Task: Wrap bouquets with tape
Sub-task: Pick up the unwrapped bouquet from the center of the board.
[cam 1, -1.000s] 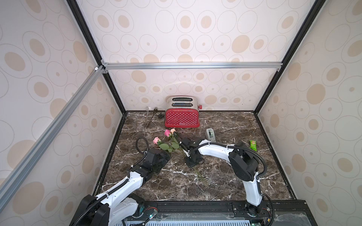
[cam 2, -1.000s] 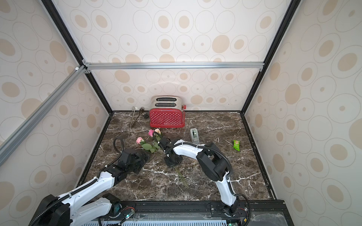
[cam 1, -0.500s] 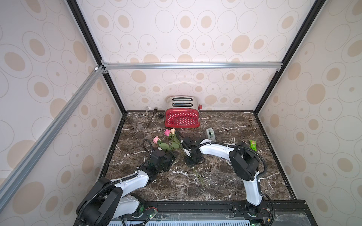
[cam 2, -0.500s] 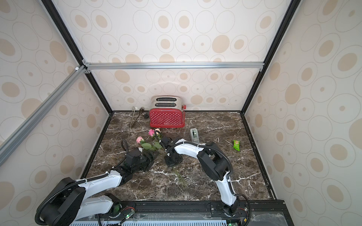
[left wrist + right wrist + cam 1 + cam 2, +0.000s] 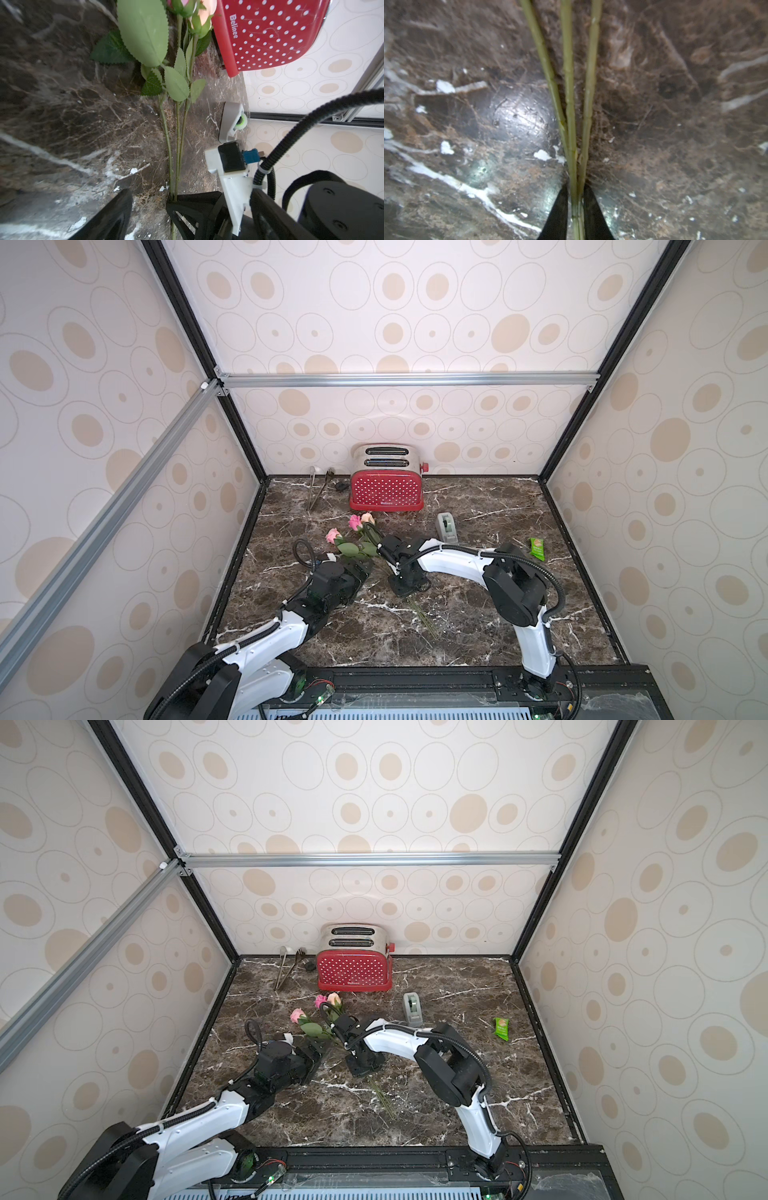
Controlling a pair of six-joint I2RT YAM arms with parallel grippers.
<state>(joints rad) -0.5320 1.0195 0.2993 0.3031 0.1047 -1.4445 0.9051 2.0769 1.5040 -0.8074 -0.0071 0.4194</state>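
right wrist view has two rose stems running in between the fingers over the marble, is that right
Not quite: there are three rose stems, not two. The right wrist view shows all three converging and passing between the right gripper's fingers, over the marble tabletop.

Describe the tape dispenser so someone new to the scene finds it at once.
Start at the red dotted toaster against the back wall. Just in front of its knob-side corner stands the tape dispenser. It is the only small grey wedge, unlike the bright green packet nearer the side wall.
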